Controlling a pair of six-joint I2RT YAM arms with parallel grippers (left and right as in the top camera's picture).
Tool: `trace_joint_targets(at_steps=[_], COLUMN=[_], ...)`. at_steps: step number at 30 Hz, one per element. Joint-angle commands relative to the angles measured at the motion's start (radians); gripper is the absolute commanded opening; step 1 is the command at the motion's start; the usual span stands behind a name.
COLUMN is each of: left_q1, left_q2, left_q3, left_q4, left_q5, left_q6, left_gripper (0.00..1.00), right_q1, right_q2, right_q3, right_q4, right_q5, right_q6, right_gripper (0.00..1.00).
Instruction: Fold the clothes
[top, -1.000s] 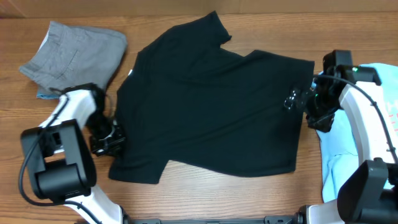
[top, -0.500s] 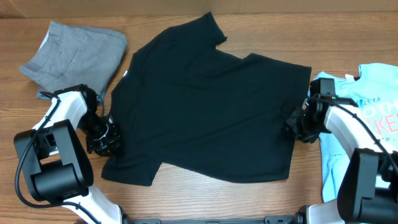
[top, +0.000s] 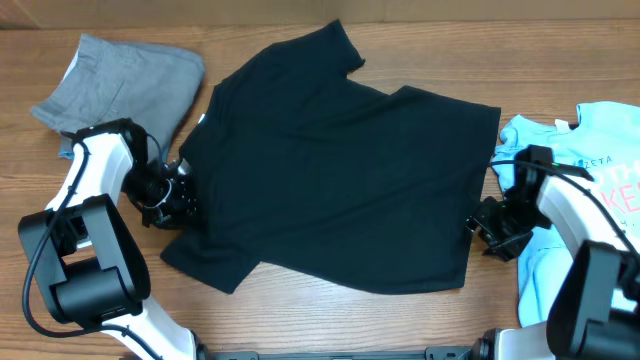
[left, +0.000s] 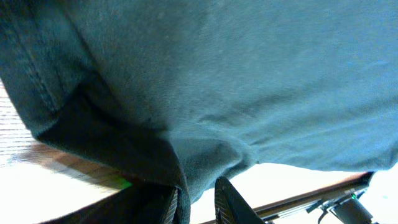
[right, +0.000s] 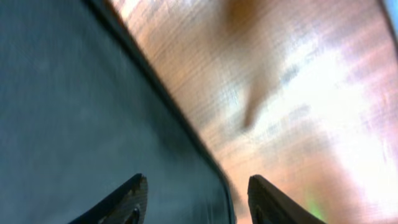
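The black T-shirt (top: 340, 170) lay spread flat on the table (top: 330, 325). I saw my left gripper (top: 183, 196) pinching a fold at its left edge; my right gripper (top: 482, 226) hung half open over the right hem, holding nothing.

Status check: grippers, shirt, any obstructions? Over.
Left gripper pinching black T-shirt edge. Right gripper open over opposite hem. Shirt spread flat, unfolded. Grey shorts, light blue tee off to sides.

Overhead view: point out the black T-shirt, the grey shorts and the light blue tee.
black T-shirt (top: 340, 180), overhead view, middle of the body
grey shorts (top: 125, 90), overhead view, centre
light blue tee (top: 605, 130), overhead view, upper edge
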Motion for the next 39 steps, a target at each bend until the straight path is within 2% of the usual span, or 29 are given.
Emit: trace_joint_targets(at_steps=[1, 4, 7, 8, 11, 13, 19, 23, 27, 29, 33, 37, 39], left_q1=[-0.006, -0.006, -0.007, -0.007, -0.007, -0.007, -0.007, -0.007, -0.007, -0.007, -0.007, -0.007, -0.007], left_q2=[-0.014, -0.014, -0.014, -0.014, -0.014, -0.014, -0.014, -0.014, -0.014, -0.014, -0.014, -0.014, -0.014], left_q3=[0.049, 0.052, 0.052, 0.052, 0.052, 0.052, 0.052, 0.052, 0.052, 0.052, 0.052, 0.052, 0.052], left_q4=[-0.026, -0.027, -0.027, -0.027, -0.025, -0.025, -0.027, -0.024, -0.024, -0.024, -0.024, -0.027, -0.027], left_q5=[0.036, 0.036, 0.036, 0.036, 0.036, 0.037, 0.037, 0.037, 0.037, 0.037, 0.037, 0.037, 0.037], left_q6=[0.047, 0.05, 0.056, 0.057, 0.06, 0.06, 0.06, 0.06, 0.06, 0.06, 0.06, 0.06, 0.06], left_gripper=[0.22, 0.22, 0.23, 0.23, 0.24, 0.24, 0.24, 0.25, 0.25, 0.25, 0.25, 0.25, 0.26], right_q1=[-0.02, -0.016, -0.013, -0.013, -0.006, 0.0, 0.012, 0.012, 0.012, 0.012, 0.002, 0.0, 0.0], right_q2=[-0.114, -0.143, -0.142, -0.142, -0.142, -0.138, -0.127, -0.108, -0.089, -0.088, -0.089, -0.092, -0.092], right_q3=[0.035, 0.025, -0.014, -0.037, -0.117, -0.176, -0.313, -0.334, -0.327, -0.306, -0.21, -0.086, -0.054], right_q4=[-0.072, -0.108, -0.08, -0.035, 0.141, 0.251, 0.513, 0.669, 0.874, 0.924, 0.883, 0.573, 0.402], right_q5=[-0.095, -0.094, -0.093, -0.106, -0.177, -0.219, -0.204, -0.125, -0.14, -0.15, -0.278, -0.3, -0.227], right_q6=[-0.048, -0.029, 0.019, 0.018, -0.009, 0.002, 0.17, 0.288, 0.352, 0.354, 0.239, 0.148, 0.113], right_gripper=[0.56, 0.56, 0.5, 0.48, 0.33, 0.28, 0.11, 0.06, 0.05, 0.05, 0.08, 0.11, 0.11])
